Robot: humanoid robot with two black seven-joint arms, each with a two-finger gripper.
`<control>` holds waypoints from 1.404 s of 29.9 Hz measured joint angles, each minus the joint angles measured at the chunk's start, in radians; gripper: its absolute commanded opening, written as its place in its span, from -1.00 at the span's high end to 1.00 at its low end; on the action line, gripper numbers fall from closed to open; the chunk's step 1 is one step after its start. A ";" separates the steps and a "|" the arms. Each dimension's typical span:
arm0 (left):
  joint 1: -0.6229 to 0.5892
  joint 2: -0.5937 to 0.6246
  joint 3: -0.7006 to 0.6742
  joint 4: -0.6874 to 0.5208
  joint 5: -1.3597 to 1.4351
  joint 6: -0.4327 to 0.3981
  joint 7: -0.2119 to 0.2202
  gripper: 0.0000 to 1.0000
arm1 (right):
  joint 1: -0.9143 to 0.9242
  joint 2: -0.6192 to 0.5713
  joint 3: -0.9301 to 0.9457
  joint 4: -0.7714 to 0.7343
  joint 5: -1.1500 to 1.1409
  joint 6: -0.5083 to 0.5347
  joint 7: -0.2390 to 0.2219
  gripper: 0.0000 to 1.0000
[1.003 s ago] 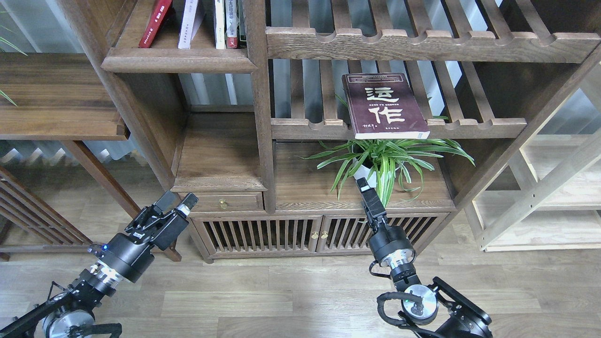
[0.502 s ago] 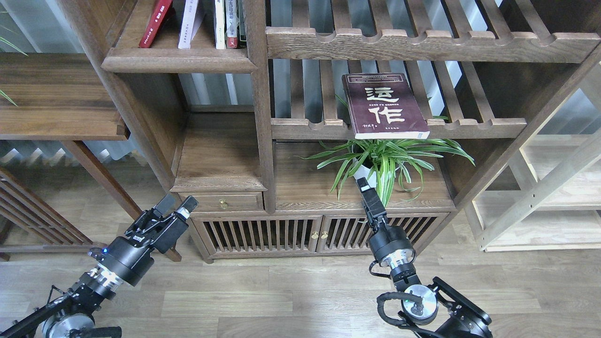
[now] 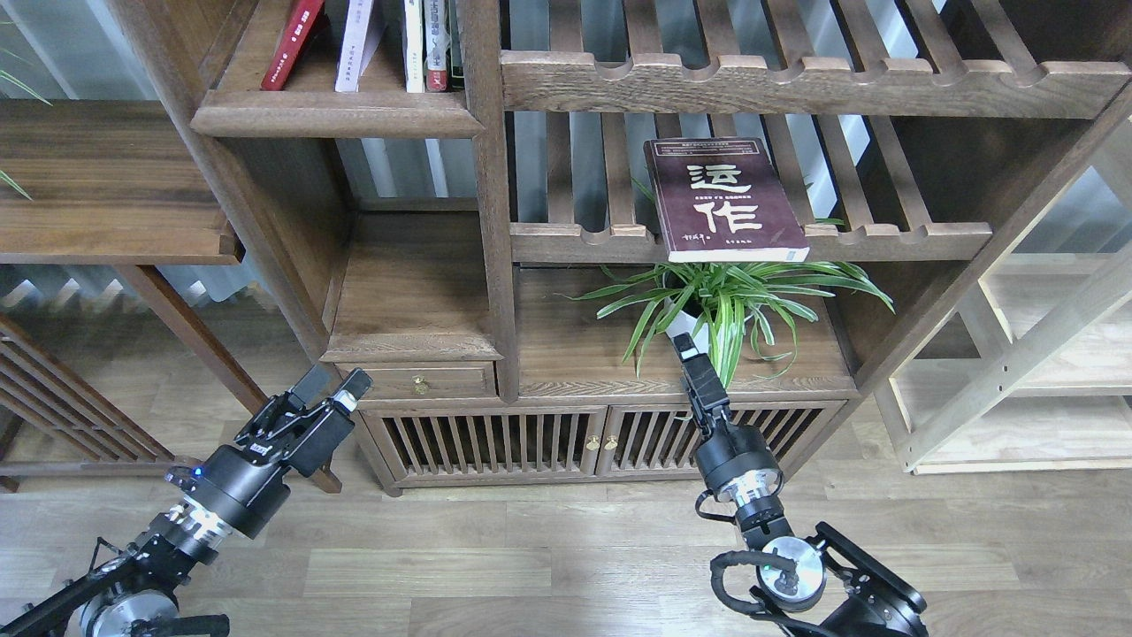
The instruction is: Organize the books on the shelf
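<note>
A large maroon book [image 3: 725, 199] with white Chinese characters lies flat on the middle slatted rack [image 3: 884, 239], its front edge over the rail. Thin red [image 3: 292, 44], lavender-white [image 3: 358, 44] and white [image 3: 413, 44] books stand on the narrow dark-brown shelf [image 3: 336, 113] at the top left. My left gripper [image 3: 334, 386] is open and empty, low in front of the small drawer, far below that shelf. My right gripper [image 3: 686, 349] is seen edge-on below the maroon book, in front of the plant; its fingers cannot be told apart.
A spider plant [image 3: 725, 305] in a white pot stands on the cabinet top under the maroon book. A small drawer [image 3: 416, 380] and slatted cabinet doors [image 3: 531, 438] are below. An upper slatted rack [image 3: 796, 80] and pale shelving [image 3: 1017, 389] lie to the right.
My left arm has stayed still. The right arm and the books have not moved.
</note>
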 measured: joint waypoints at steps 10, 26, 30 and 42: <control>0.000 -0.006 0.001 0.000 0.000 0.000 0.000 -0.98 | 0.000 0.000 -0.001 -0.003 0.000 0.007 0.000 -1.00; 0.003 -0.006 0.000 0.001 0.000 0.000 0.000 -0.98 | -0.002 0.000 -0.001 -0.003 0.000 0.008 0.001 -1.00; 0.003 -0.006 0.000 0.000 0.000 0.000 0.000 -0.98 | -0.002 0.000 0.000 -0.003 0.000 0.008 0.001 -1.00; 0.005 -0.007 0.000 0.000 -0.001 0.000 0.000 -0.98 | -0.002 0.000 0.000 -0.003 0.000 0.008 0.002 -1.00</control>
